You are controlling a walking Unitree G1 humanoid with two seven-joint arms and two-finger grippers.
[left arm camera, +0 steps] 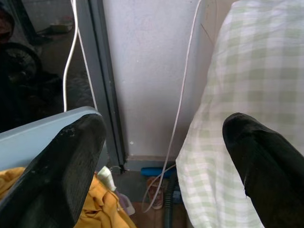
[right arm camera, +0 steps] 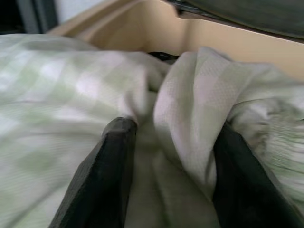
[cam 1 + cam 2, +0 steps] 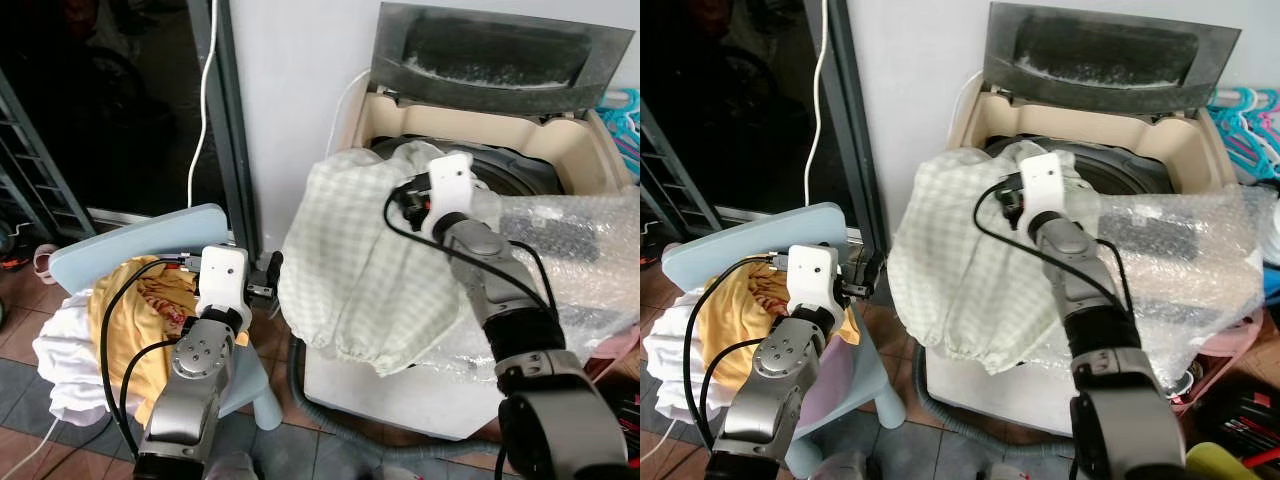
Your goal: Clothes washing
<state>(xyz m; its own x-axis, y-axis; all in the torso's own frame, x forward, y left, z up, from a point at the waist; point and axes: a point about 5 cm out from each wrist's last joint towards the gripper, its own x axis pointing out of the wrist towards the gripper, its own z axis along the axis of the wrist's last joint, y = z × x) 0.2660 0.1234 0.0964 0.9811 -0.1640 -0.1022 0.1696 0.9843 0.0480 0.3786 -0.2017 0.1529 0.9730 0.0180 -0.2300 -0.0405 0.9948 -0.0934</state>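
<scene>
A green-and-white checked cloth (image 3: 350, 250) is draped over the front left rim of the open top-load washing machine (image 3: 560, 140) and hangs down its front. My right gripper (image 3: 405, 205) is at the cloth's top, by the tub opening. In the right wrist view its fingers (image 2: 118, 152) are shut on a bunched fold of the cloth (image 2: 185, 109). My left gripper (image 3: 262, 285) is open and holds nothing, low between the chair and the hanging cloth. A yellow garment (image 3: 150, 290) and white clothes (image 3: 65, 360) lie piled on a light blue chair (image 3: 140, 240).
The machine's lid (image 3: 500, 50) stands raised at the back. Bubble wrap (image 3: 580, 250) covers the machine's right side. A grey hose (image 3: 330, 410) runs along the floor below. A white cable (image 3: 205, 90) hangs by the dark doorway on the left. Hangers (image 3: 625, 115) are at far right.
</scene>
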